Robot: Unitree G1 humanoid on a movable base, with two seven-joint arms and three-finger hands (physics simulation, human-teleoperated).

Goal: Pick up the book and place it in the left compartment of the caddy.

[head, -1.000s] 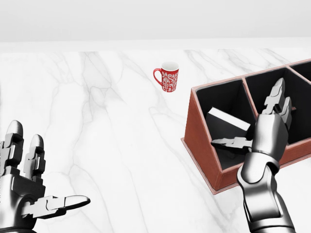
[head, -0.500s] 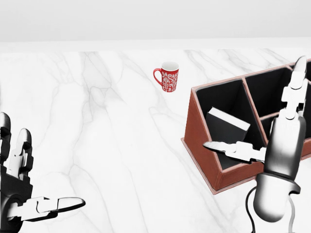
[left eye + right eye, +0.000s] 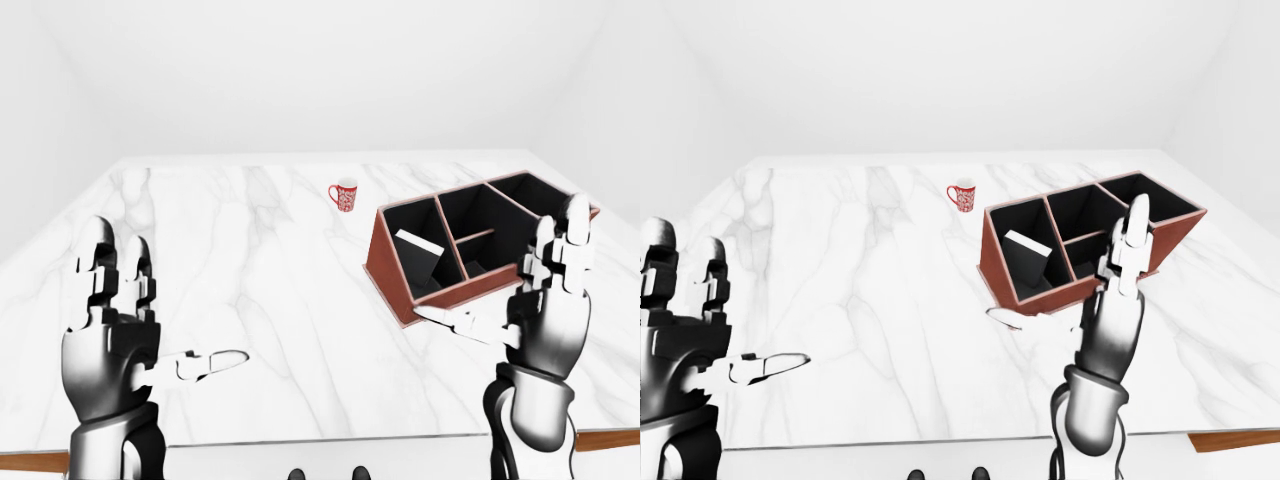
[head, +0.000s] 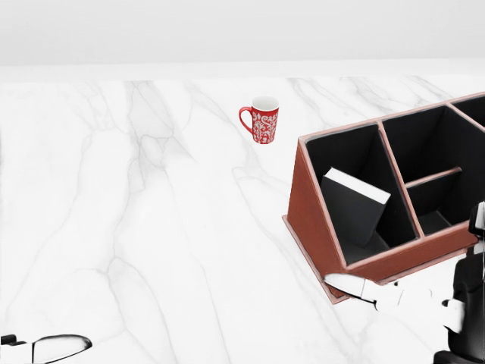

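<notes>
On the marble desk (image 4: 151, 227), your book (image 4: 352, 206) leans inside the caddy's (image 4: 309, 205) left compartment; both hands, left hand (image 3: 110, 330) and right hand (image 3: 545, 300), are spread wide and empty, so the job looks done.

Light is bright, flat and even, with no source showing; the white walls and the marble table (image 4: 151, 227) nearly wash together. Shadows are faint, soft smudges. Beyond the right hand (image 3: 540, 300), the caddy (image 4: 307, 216) interior renders almost pure black, so the book (image 4: 352, 205) shows only by its pale edge. Both hands carry hard chrome highlights. Everything is uniformly sharp, without blur or edge distortion.
</notes>
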